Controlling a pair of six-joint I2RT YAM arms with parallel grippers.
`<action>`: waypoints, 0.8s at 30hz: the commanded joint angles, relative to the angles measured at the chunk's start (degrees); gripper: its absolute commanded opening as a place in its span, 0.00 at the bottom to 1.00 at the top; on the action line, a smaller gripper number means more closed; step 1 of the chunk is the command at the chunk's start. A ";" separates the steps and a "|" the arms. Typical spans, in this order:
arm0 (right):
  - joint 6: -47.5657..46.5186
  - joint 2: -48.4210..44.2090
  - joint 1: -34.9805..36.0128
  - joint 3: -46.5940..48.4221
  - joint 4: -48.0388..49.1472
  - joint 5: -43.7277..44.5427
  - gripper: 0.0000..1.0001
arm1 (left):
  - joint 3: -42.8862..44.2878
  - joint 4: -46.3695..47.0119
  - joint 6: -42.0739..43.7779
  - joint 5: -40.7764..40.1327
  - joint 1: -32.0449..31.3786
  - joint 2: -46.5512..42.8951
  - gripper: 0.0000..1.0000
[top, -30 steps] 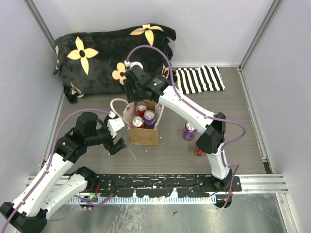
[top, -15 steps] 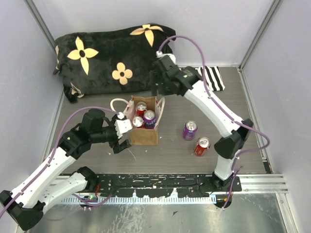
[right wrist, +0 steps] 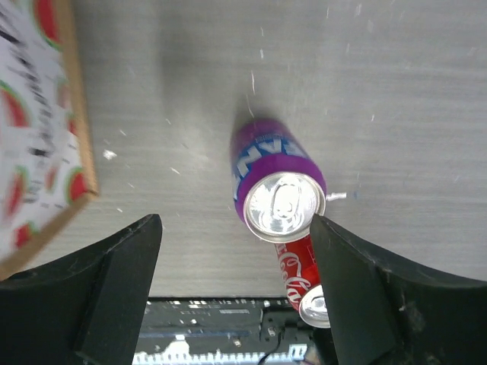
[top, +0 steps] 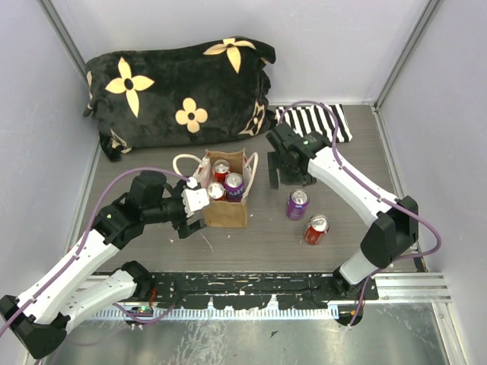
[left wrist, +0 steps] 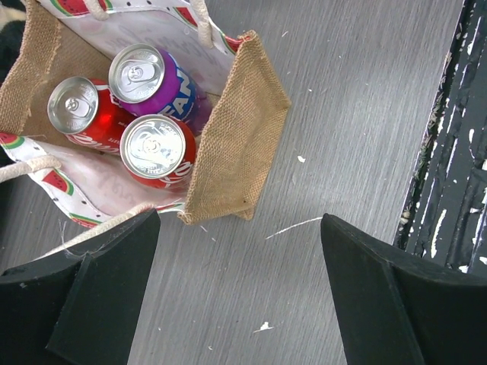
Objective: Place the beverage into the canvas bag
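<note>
The canvas bag (top: 225,209) stands upright mid-table with three cans inside: two red, one purple (left wrist: 156,80). On the table to its right stand a purple can (top: 297,204) and a red can (top: 316,228). My right gripper (top: 289,180) hangs open just behind the purple can. In the right wrist view the purple can (right wrist: 278,190) sits below and between the spread jaws, nearer the right finger, and the red can (right wrist: 299,275) shows beyond it. My left gripper (top: 190,211) is open beside the bag's left side with nothing held; its wrist view shows the bag (left wrist: 236,152) ahead.
A black flowered cushion (top: 175,84) lies along the back wall and a striped cloth (top: 323,124) at back right. Grey walls close in on both sides. The black mounting rail (top: 266,285) runs along the near edge. The bag's cream handles (top: 183,160) hang outward.
My right arm swung from behind the bag to the right and down over the purple can, and its jaws opened. My left gripper shifted slightly right toward the bag.
</note>
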 commanded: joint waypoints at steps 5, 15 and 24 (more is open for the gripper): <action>2.10 -2.79 -2.20 -9.80 4.70 -1.89 0.90 | -0.09 0.85 0.50 -0.60 -0.33 -1.23 0.94; -0.20 -1.21 -6.44 -13.68 7.32 -2.77 0.93 | -0.09 0.20 -0.06 -0.64 -0.33 -1.88 0.94; 0.88 -1.97 -7.52 -20.56 11.00 -6.92 0.91 | -0.35 -0.22 -0.21 -0.66 -0.34 -2.12 0.94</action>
